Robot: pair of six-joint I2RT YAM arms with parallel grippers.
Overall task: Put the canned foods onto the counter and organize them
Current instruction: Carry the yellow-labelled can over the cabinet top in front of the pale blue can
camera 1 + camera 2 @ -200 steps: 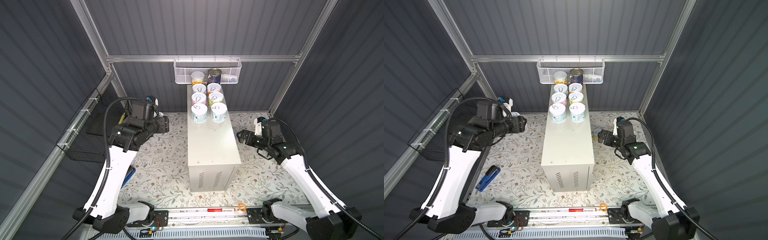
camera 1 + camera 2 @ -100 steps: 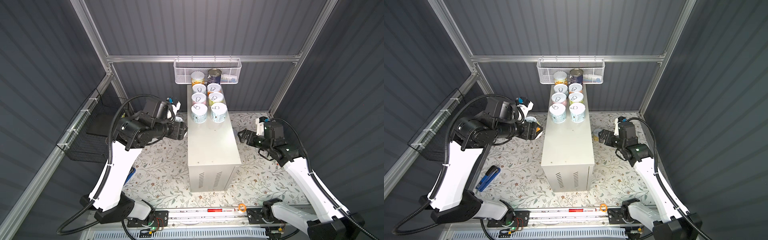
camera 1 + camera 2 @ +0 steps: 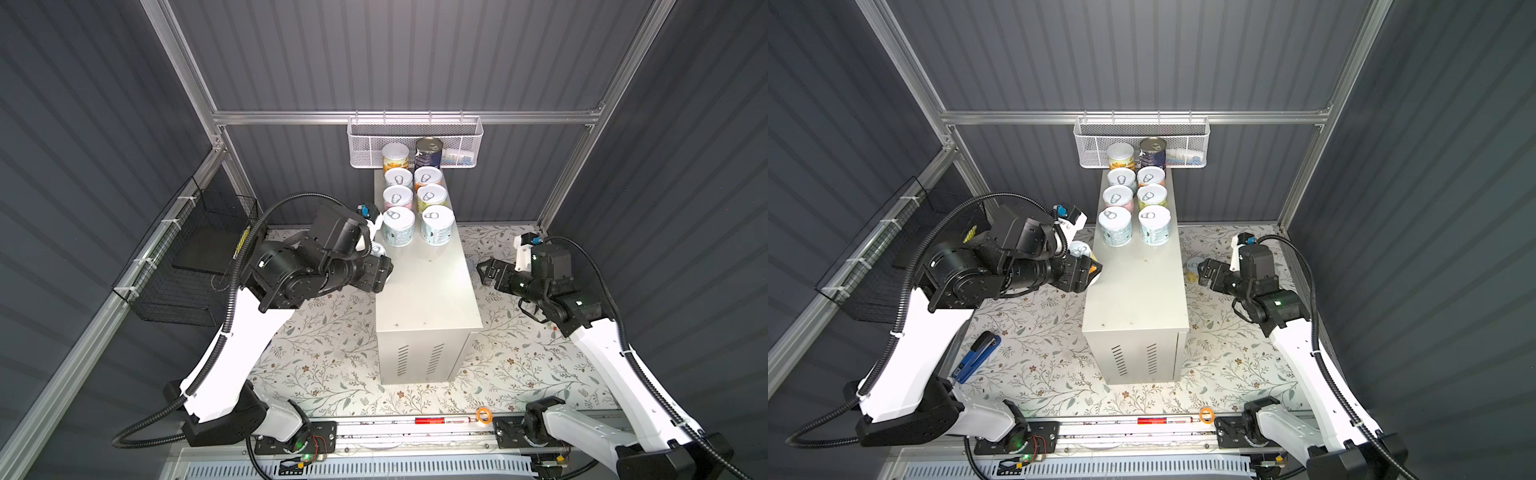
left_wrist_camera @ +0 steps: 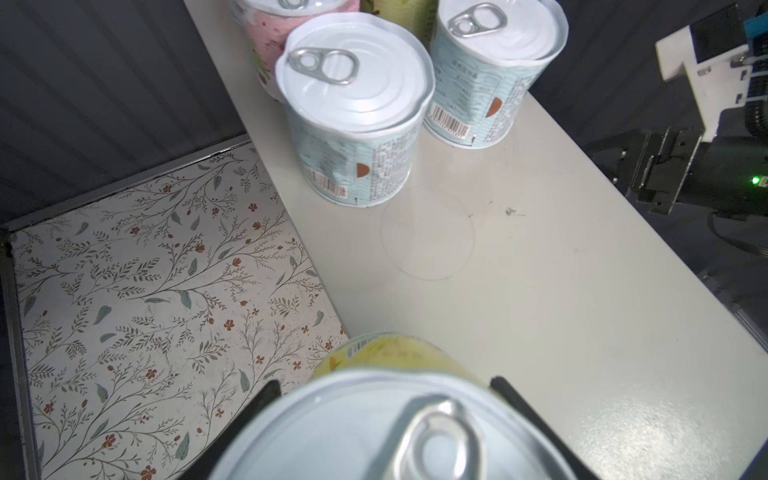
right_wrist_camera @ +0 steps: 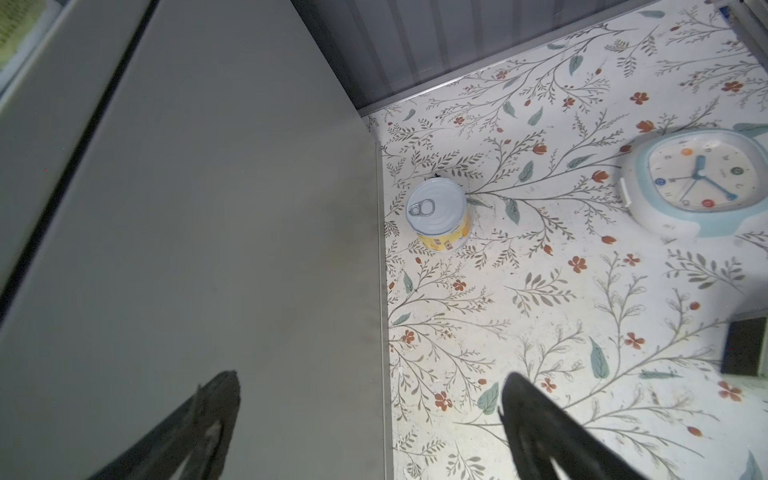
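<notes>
The yellow-labelled can [image 4: 390,419] I am carrying now hangs at the counter's [image 3: 428,291] left long edge, partly over the top. A second ago it was well out to the left, by the black wire basket [image 3: 187,266], so the carry is nearly done and only the set-down remains. The left gripper [image 3: 1079,274] has its jaws about half open and pressed to either side of the can just below the lid, with the can upright. Eight cans [image 3: 398,196] already stand at the counter's far end, two abreast and four deep, and none of them has shifted. The nearest pair are the pale blue cans [image 4: 353,104], and the top is bare from there to the near end. A faint ring mark [image 4: 428,232] lies just in front of the left one, and I judge that to be the slot for this can. I need to come in over the edge without clipping that neighbour. The right gripper [image 3: 490,272] has barely moved. It hovers beside the counter's right long edge with its jaws spread wide and nothing between them. Below it, a second yellow can [image 5: 438,216] stands on the floral mat [image 5: 540,311], just beside the counter's right wall, with a clock [image 5: 698,178] farther out. That can looks like the right arm's next pick.
</notes>
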